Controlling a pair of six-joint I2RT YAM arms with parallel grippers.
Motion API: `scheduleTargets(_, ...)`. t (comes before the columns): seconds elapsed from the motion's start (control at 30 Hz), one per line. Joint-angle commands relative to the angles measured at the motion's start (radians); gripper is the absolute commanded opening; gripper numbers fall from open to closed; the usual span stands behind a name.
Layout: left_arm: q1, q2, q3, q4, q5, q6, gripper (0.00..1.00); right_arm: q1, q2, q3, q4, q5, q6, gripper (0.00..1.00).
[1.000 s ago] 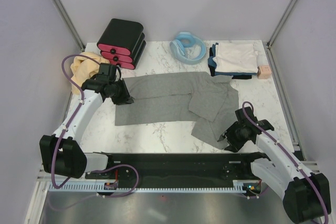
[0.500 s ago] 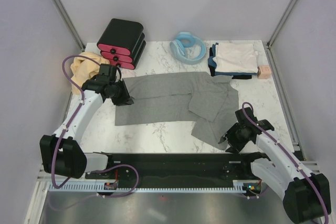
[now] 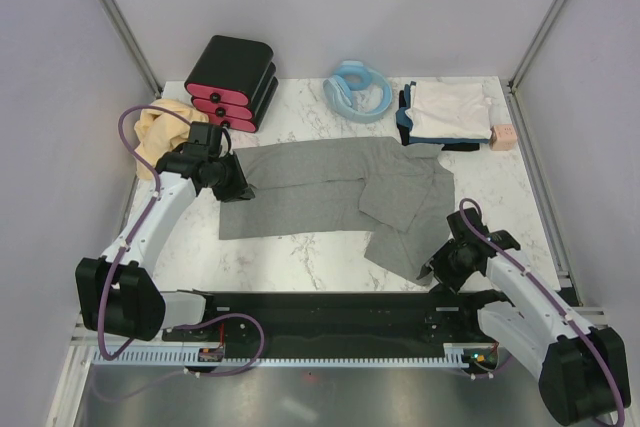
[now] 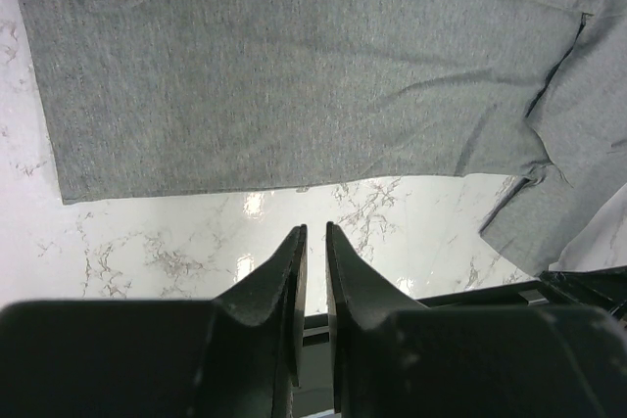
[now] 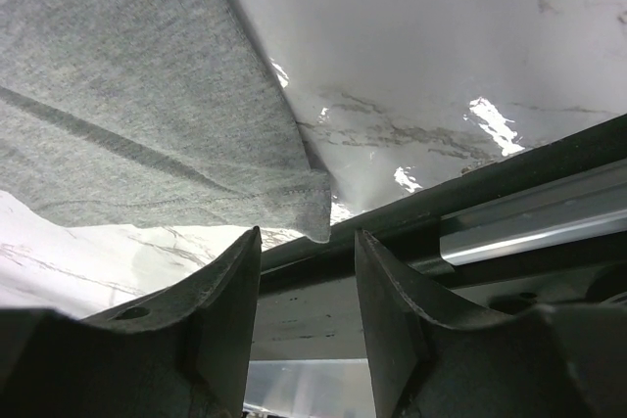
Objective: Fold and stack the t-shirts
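The heather-grey t-shirt (image 3: 330, 192) (image 4: 294, 75) (image 5: 127, 95) lies spread on the marble table, its right part folded over and a flap trailing toward the near edge. My left gripper (image 3: 240, 191) (image 4: 313, 229) hovers over the shirt's left edge; its jaws are a narrow slit apart with nothing between them. My right gripper (image 3: 436, 273) (image 5: 307, 234) is open at the flap's near corner, which lies just beyond its fingertips. A tan-yellow t-shirt (image 3: 160, 127) is crumpled at the far left. A whitish t-shirt (image 3: 450, 110) sits folded on dark ones (image 3: 404, 119) at the far right.
A black box with pink drawers (image 3: 232, 82) and a light-blue pair of headphones stand at the back. A small pink block (image 3: 502, 137) lies beside the folded stack. A black rail (image 3: 350, 312) (image 5: 490, 212) runs along the near table edge.
My right gripper has crept slightly left and nearer to the flap's corner, its jaws narrowing a little. The left arm and the shirts have not moved.
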Motion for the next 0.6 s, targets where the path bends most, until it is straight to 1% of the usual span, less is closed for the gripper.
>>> scheduleTargets(0.0,-0.003,-0.027,-0.006,0.009,0.003,-0.018,0.2,0.001,0.013,-0.006,0.03,0.014,-0.003,0.5)
scheduleTargets(0.27,-0.003,-0.025,-0.006,0.009,-0.002,-0.016,0.2,0.0,0.039,-0.019,0.061,0.008,-0.003,0.43)
scheduleTargets(0.57,-0.003,-0.021,-0.006,0.01,-0.005,-0.013,0.2,0.001,0.048,-0.036,0.082,0.013,0.001,0.42)
